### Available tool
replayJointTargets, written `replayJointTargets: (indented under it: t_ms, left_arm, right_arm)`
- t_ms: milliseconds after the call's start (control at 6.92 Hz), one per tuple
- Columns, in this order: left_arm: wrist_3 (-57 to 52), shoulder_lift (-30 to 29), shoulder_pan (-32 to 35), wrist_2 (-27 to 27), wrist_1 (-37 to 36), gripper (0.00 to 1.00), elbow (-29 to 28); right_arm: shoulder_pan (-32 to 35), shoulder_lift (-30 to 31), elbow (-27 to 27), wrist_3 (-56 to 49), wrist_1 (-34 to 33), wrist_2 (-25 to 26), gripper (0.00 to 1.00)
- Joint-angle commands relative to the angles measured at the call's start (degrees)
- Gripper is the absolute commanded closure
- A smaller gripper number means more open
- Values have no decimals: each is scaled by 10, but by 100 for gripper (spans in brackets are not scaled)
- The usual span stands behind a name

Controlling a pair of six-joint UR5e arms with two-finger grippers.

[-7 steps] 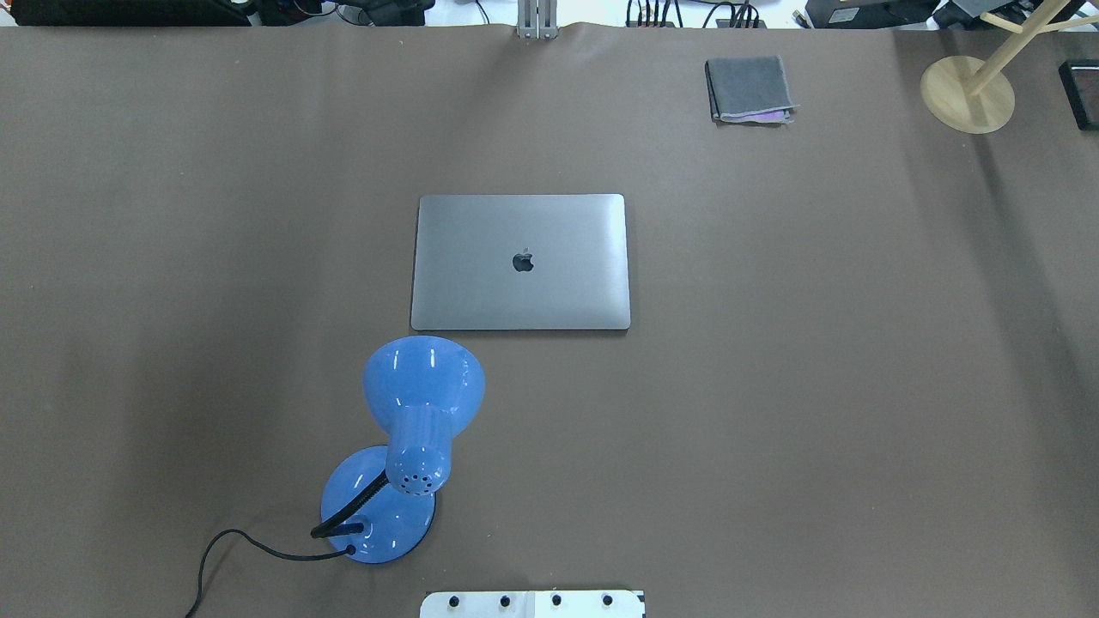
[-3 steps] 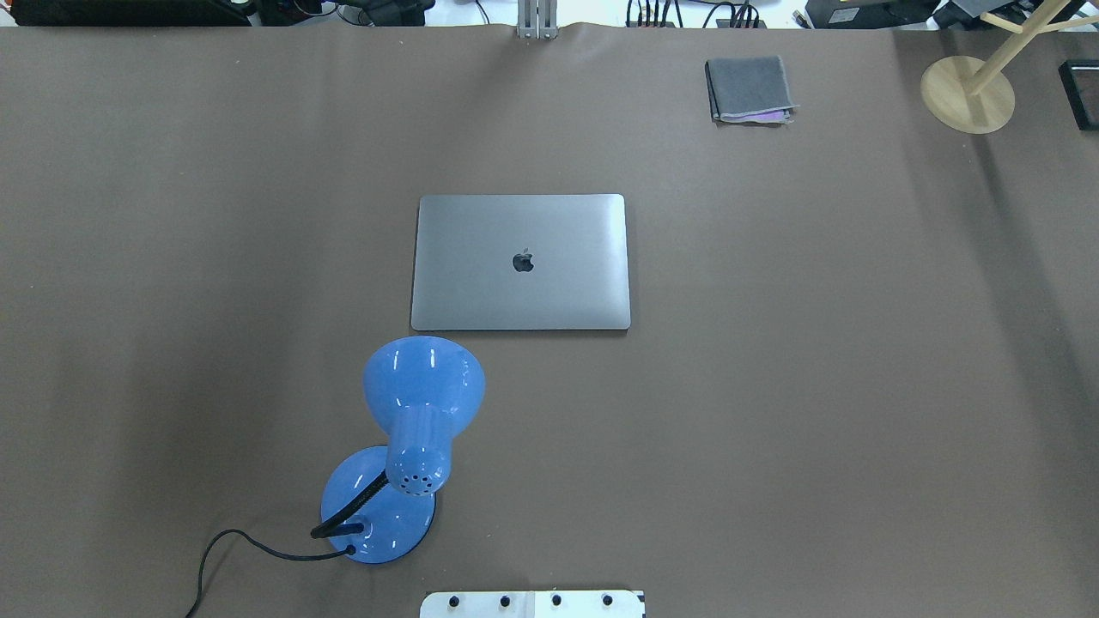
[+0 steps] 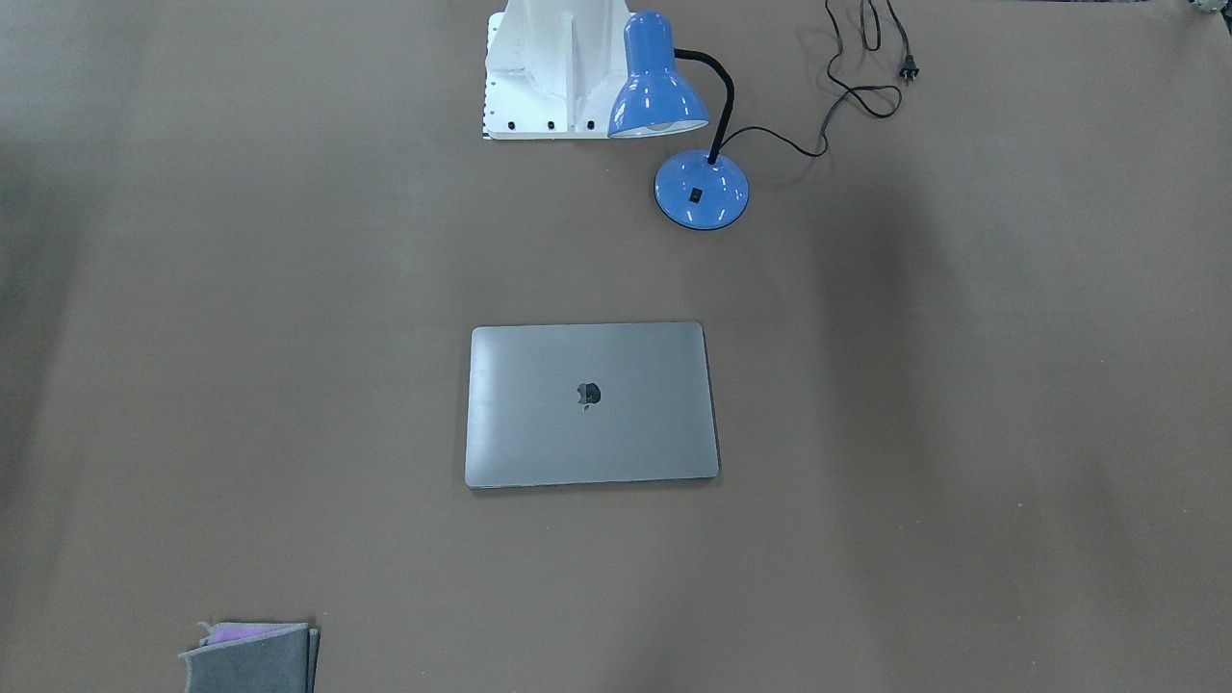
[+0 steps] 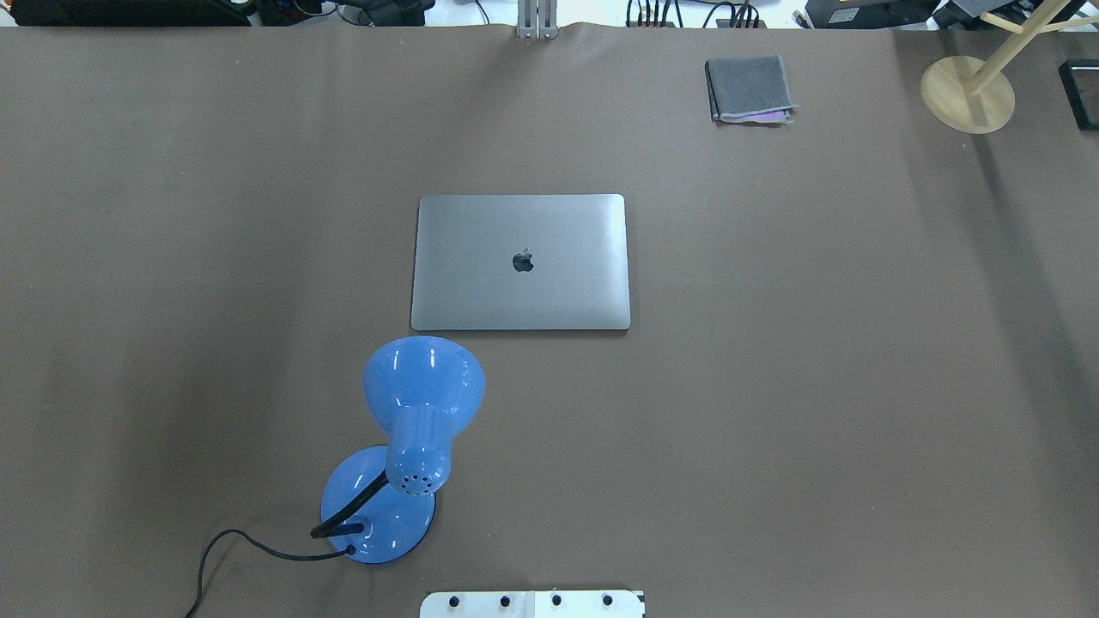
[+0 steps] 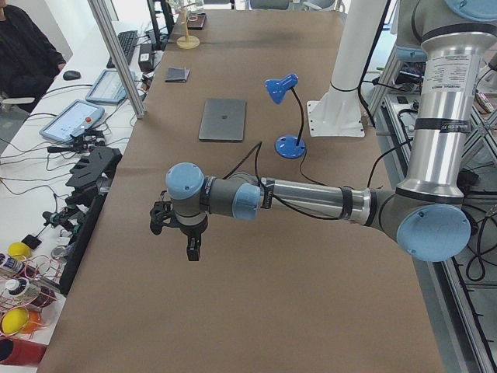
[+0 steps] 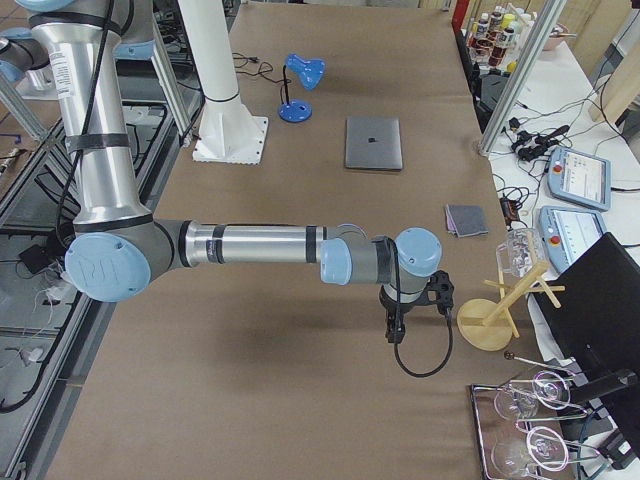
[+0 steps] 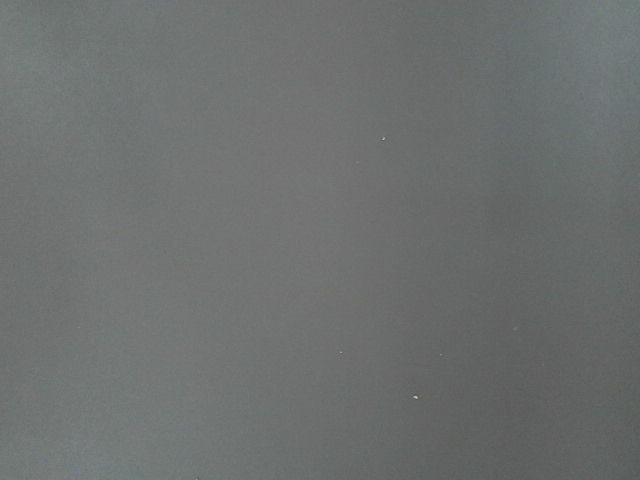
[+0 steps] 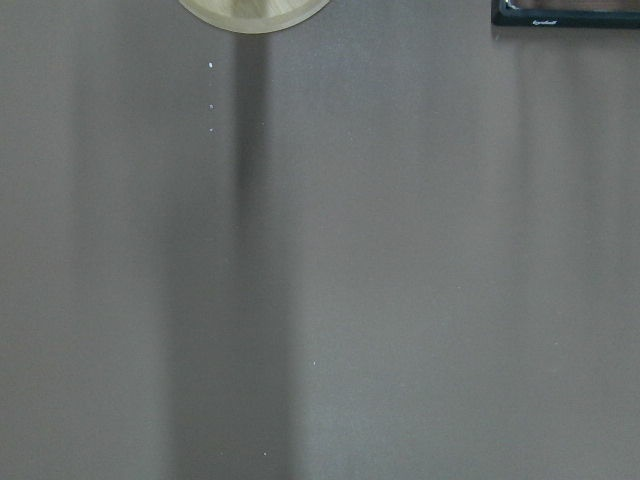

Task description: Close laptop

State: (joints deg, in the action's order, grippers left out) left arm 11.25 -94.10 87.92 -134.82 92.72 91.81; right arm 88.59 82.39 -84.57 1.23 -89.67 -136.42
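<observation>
Your left gripper [image 5: 192, 249] hangs over bare table [image 4: 816, 360] at the left end and your right gripper [image 6: 393, 328] hangs at the right end, just beside the wooden stand [image 6: 487, 322]. Nothing shows in either one, but from these side views you cannot tell how far their jaws stand apart. The laptop [image 4: 520, 262] lies flat in the table's middle with its lid down and logo up, well apart from both grippers, so the closing looks done. The risks are in any move you make inward. The blue lamp [image 4: 423, 378] stands just near of the laptop's left corner, and a sweep of the left arm could tip its top-heavy shade onto the lid. A nudge from the right gripper could topple the stand and the glass [image 6: 518, 256] hung on it. The table wears a smooth, matte brown covering, with a folded grey cloth [image 4: 749, 88] at far right. A cluttered bench runs along the table's far side, and a person [image 5: 23, 47] sits at it.
</observation>
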Motion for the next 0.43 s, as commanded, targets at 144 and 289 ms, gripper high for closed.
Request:
replayJointTargets:
  t_ms: [144,289]
  left_arm:
    - [0,1,0,0,-2,2,-1]
    - [0,1,0,0,-2,2,-1]
  right_arm:
    - [0,10,-16,0,-1,-1,0]
    - [0,9,-17,0,-1,-1,0]
